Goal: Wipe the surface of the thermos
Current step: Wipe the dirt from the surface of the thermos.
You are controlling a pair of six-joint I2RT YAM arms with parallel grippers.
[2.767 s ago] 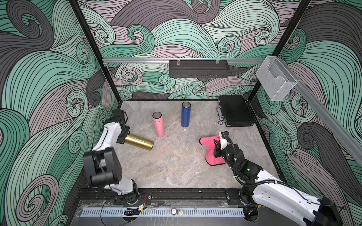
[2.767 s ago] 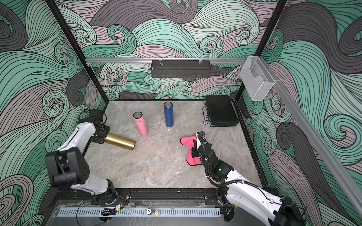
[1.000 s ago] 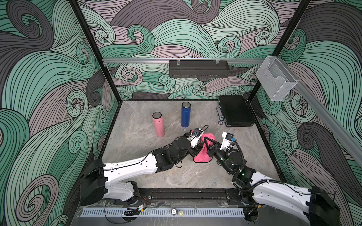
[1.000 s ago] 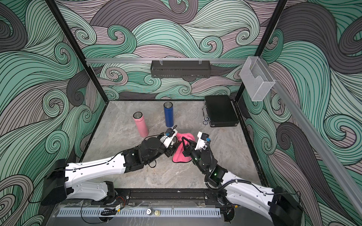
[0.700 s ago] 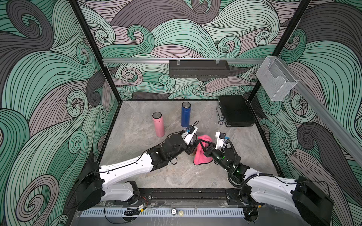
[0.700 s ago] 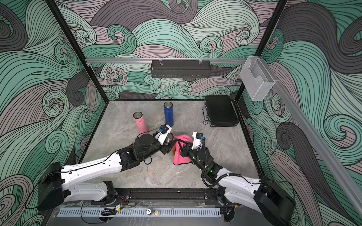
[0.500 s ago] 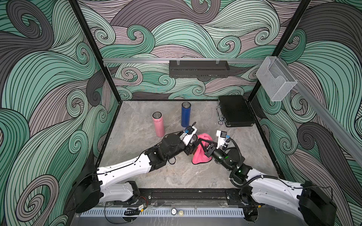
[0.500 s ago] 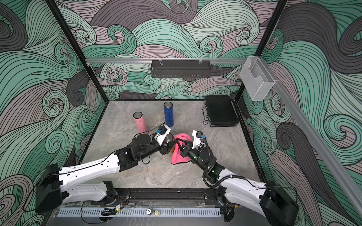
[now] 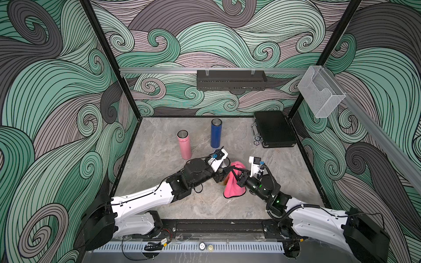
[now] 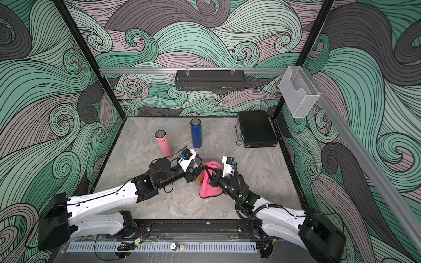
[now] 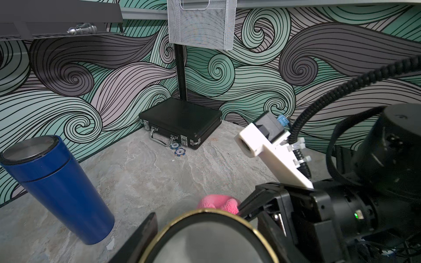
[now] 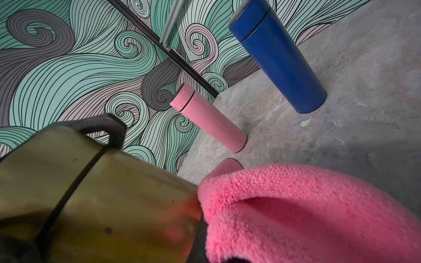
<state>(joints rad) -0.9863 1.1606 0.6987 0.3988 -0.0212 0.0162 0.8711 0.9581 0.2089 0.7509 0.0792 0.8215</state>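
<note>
We count three thermoses: one gold thermos (image 12: 114, 200), one pink thermos (image 9: 185, 148) at ten o'clock from it and one blue thermos (image 9: 215, 136) at twelve. We also count one pink cloth (image 9: 233, 189), one black case (image 9: 273, 129) and two poker chips (image 11: 180, 151).

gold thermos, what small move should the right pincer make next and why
Probably slide the right pincer so the pink cloth rubs along the side of the gold thermos. The cloth touches its wall, and the left pincer grips it near the lid.
</note>
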